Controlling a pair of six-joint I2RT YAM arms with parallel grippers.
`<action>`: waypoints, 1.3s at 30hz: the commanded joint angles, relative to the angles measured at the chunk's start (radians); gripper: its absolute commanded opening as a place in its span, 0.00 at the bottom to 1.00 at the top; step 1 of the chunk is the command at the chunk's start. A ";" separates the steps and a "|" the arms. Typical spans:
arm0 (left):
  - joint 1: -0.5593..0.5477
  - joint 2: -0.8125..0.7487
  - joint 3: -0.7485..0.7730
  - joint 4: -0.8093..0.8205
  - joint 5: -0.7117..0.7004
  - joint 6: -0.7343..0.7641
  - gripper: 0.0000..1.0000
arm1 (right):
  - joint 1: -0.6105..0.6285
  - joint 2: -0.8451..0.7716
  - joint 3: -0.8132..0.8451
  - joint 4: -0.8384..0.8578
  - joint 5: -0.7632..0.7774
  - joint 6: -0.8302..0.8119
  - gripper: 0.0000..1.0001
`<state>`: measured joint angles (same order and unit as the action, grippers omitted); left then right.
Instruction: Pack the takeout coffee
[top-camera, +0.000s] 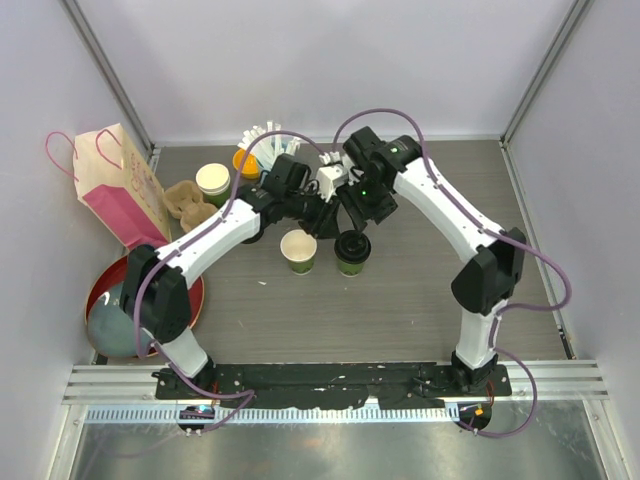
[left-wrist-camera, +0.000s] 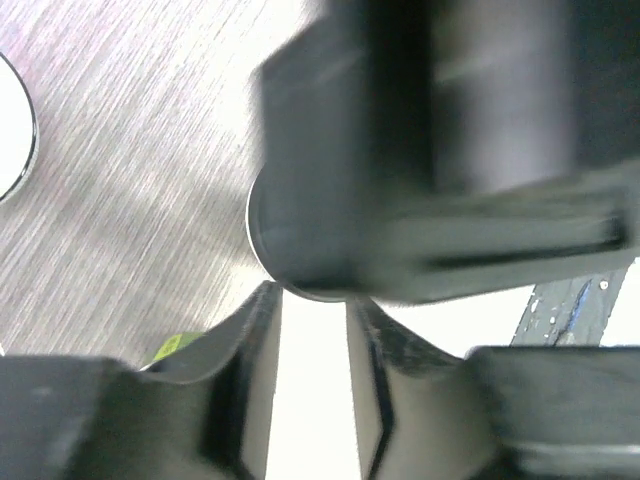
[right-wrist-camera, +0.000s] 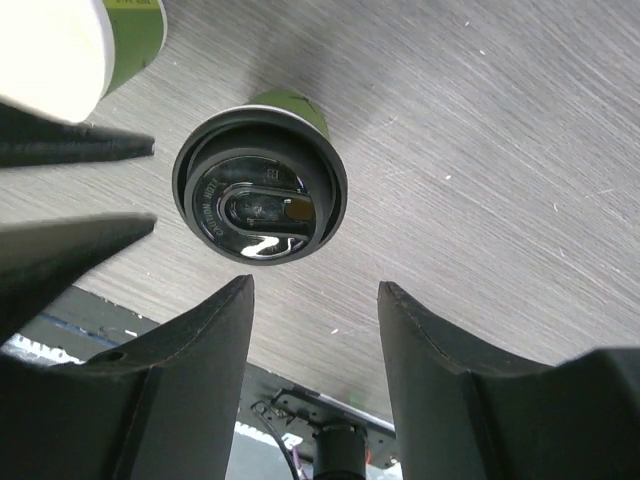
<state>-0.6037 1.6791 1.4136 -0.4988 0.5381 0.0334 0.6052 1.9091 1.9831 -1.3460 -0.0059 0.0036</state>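
Two dark-green cups stand mid-table. The left cup (top-camera: 299, 250) is open and cream-white inside. The right cup (top-camera: 352, 250) wears a black lid (right-wrist-camera: 260, 198). My right gripper (top-camera: 350, 218) (right-wrist-camera: 315, 290) is open and empty, hovering just behind and above the lidded cup. My left gripper (top-camera: 318, 214) (left-wrist-camera: 312, 300) is close beside it, behind the open cup; its jaws stand a narrow gap apart with only bright white showing between them. The right gripper's dark body fills the upper left wrist view. The open cup's rim (right-wrist-camera: 55, 50) shows at the right wrist view's top left.
A pink paper bag (top-camera: 120, 185) stands at the far left beside a cardboard cup carrier (top-camera: 190, 205). Another cup (top-camera: 212, 181), an orange item (top-camera: 245, 160) and white straws (top-camera: 262, 135) stand at the back. A red plate (top-camera: 105, 285) holds a grey-green bowl (top-camera: 115, 322).
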 joint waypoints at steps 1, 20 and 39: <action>0.007 -0.006 0.010 0.003 -0.009 -0.027 0.32 | -0.019 -0.182 -0.145 0.152 -0.031 0.030 0.57; 0.032 -0.022 -0.087 0.175 -0.038 -0.377 0.23 | -0.048 -0.639 -0.863 0.970 0.086 0.308 0.42; 0.032 0.068 -0.071 0.180 -0.036 -0.385 0.22 | -0.108 -0.575 -0.937 1.027 -0.078 0.282 0.47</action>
<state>-0.5739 1.7447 1.3106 -0.3557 0.4931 -0.3389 0.4904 1.3293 1.0489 -0.3752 -0.0883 0.3103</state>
